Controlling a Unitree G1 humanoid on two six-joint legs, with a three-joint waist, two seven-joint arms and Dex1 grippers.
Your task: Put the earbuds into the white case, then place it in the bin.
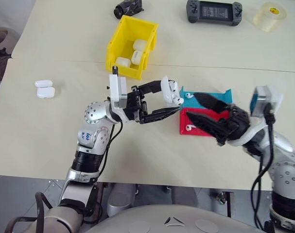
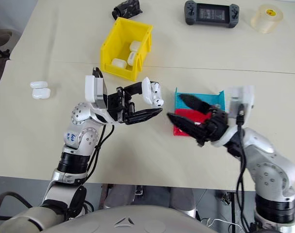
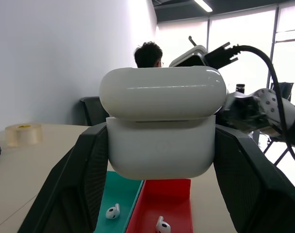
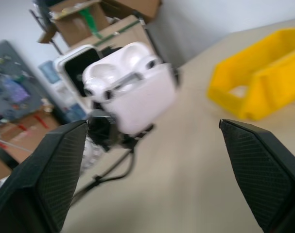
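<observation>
My left gripper (image 1: 169, 98) is shut on the white case (image 1: 170, 91) and holds it above the table, between the bin and the trays. The lid is flipped open, and what looks like an earbud (image 2: 158, 102) sits in its mouth. In the left wrist view the case (image 3: 161, 148) is clamped between both fingers. My right gripper (image 1: 191, 104) is open and empty, just right of the case and over the trays. One earbud (image 1: 189, 95) lies in the blue tray (image 1: 220, 96), another (image 1: 188, 127) in the red tray (image 1: 198, 130). The yellow bin (image 1: 115, 53) stands behind.
The bin holds three white cases. One more white case lies at the table's left. A black game console (image 1: 214, 11), a tape roll (image 1: 269, 16) and a small black object (image 1: 128, 7) sit along the far edge. A person (image 3: 148, 54) is seated beyond the table.
</observation>
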